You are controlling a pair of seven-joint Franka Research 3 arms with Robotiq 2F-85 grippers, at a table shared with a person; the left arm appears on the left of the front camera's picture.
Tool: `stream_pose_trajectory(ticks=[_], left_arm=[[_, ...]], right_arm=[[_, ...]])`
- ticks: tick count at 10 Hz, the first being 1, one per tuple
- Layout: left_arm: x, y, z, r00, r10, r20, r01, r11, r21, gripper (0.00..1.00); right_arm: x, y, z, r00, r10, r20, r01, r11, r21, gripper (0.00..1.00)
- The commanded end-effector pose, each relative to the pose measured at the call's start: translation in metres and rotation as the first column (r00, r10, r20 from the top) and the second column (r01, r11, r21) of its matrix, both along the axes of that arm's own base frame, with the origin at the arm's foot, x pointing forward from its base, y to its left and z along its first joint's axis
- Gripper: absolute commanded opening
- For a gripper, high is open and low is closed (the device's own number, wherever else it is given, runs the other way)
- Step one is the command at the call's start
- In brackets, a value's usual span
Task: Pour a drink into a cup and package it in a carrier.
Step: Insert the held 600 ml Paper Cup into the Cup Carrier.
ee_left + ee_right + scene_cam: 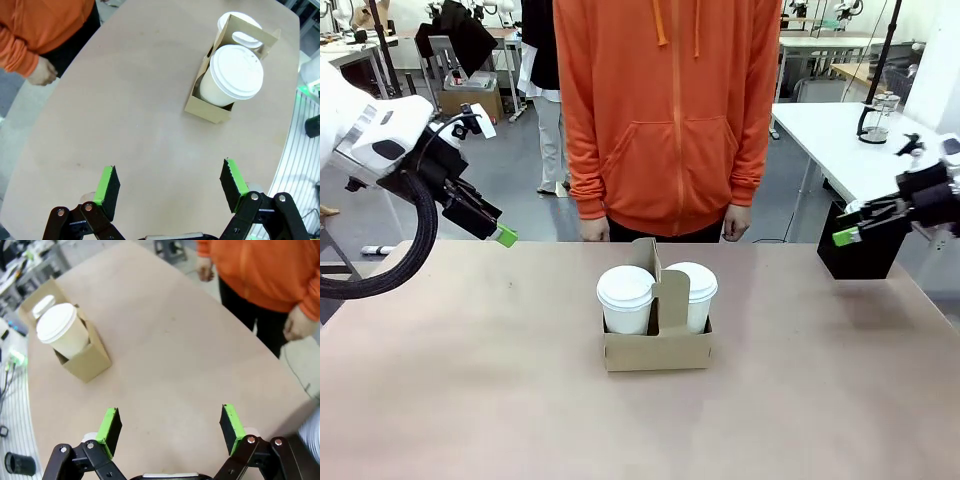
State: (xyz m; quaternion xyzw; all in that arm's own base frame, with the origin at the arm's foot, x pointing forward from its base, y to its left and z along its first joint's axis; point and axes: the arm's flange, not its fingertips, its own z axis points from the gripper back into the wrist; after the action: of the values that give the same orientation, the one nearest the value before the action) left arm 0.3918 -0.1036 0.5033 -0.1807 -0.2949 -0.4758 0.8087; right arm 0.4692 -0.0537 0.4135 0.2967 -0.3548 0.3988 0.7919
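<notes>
Left gripper (pixel 170 186) hangs spread wide, green pads (pixel 107 182) far apart and nothing between them, bare tabletop below. In the front view it (pixel 505 236) sits up off the table (pixel 470 400), well out to the left of the carrier and on the person's side of it. Right gripper (pixel 170 425) is the same story: jaws at full spread, empty, hovering over bare table. From the front it (pixel 845 236) floats well to the right of the carrier, just in front of a black box (pixel 865 255) at the table's far right corner.

And there's the carrier (pixel 657 345), brown cardboard, sitting mid-table between the two grippers, well apart from both. Both slots are filled: one white lidded cup (pixel 625 298) left of the upright handle panel (pixel 671 295), a second lidded cup (pixel 692 292) right of it. Which is the task's cup, I cannot tell.

Beyond the carrier, at the far edge, stands a person in an orange hoodie (pixel 670 110), hands down at their sides.
</notes>
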Motion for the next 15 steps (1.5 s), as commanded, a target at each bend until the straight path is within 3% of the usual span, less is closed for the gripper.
stream_pose_trajectory(ticks=[1, 4, 5, 6, 15], left_arm=[[0.001, 0.001, -0.002, 1.000, -0.006, 0.011, 0.006, 1.000, -0.017, 1.00], [0.001, 0.001, -0.002, 1.000, -0.006, 0.011, 0.006, 1.000, -0.017, 1.00], [0.001, 0.001, -0.002, 1.000, -0.006, 0.011, 0.006, 1.000, -0.017, 1.00], [0.001, 0.001, -0.002, 1.000, -0.006, 0.011, 0.006, 1.000, -0.017, 1.00], [0.001, 0.001, -0.002, 1.000, -0.006, 0.011, 0.006, 1.000, -0.017, 1.00]], right_arm=[[-0.019, -0.006, 0.004, 0.998, -0.067, 0.001, 0.067, 0.998, 0.006, 1.00], [-0.024, -0.012, 0.000, 0.996, -0.084, 0.011, 0.084, 0.996, 0.009, 1.00], [-0.022, -0.012, 0.002, 0.992, -0.114, 0.060, 0.114, 0.993, 0.008, 1.00], [-0.021, -0.018, 0.001, 0.998, -0.064, 0.003, 0.064, 0.998, 0.004, 1.00], [-0.021, -0.018, 0.001, 0.998, -0.064, 0.003, 0.064, 0.998, 0.004, 1.00]])
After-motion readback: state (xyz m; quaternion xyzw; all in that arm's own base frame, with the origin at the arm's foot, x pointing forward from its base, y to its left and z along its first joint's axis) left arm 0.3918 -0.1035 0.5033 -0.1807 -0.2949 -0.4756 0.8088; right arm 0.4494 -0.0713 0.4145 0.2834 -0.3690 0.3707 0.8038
